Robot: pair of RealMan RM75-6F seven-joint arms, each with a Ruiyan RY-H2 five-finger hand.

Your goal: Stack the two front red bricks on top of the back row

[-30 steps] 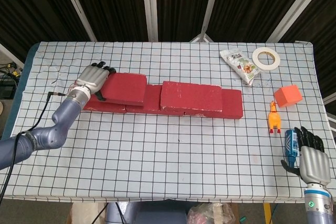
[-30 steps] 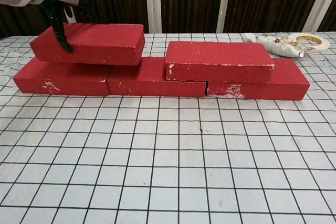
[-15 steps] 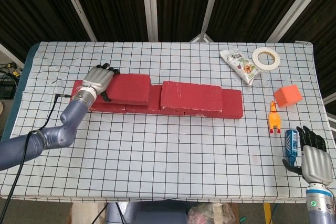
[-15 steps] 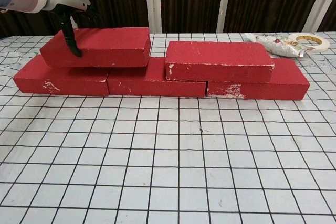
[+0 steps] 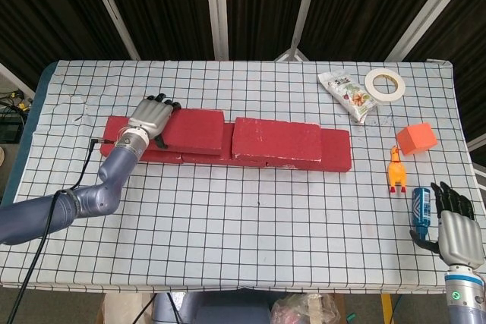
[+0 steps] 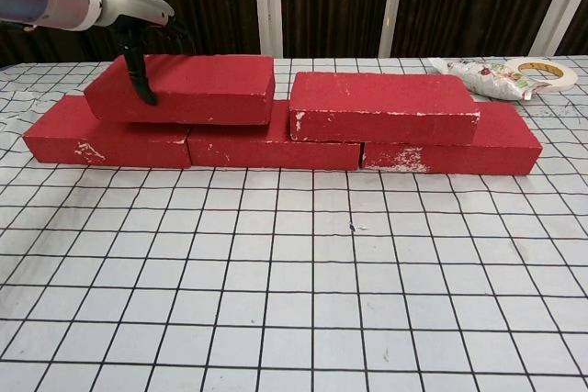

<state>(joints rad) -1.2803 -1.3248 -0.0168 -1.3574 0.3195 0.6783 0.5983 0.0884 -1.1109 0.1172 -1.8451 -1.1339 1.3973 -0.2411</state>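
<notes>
Gridded white tablecloth (image 5: 250, 218) over table, dark slatted wall behind. Back row (image 6: 276, 146) of three red bricks laid end to end across the left-centre. Right top brick (image 6: 381, 106) resting flat on the row, bridging its middle and right bricks. Left top brick (image 6: 188, 89) held just above the row's left and middle bricks, just beside the right top brick, narrow gap between. Left hand (image 5: 152, 117) gripping the left end of that brick, fingers over the top, thumb (image 6: 140, 75) down the front face. Right hand (image 5: 454, 227) at the near right corner, fingers apart, holding nothing, next to blue bottle (image 5: 420, 212). Also present, right side: yellow chicken toy (image 5: 396, 168), orange block (image 5: 416, 138), snack packet (image 5: 348, 95), tape roll (image 5: 384, 83).
</notes>
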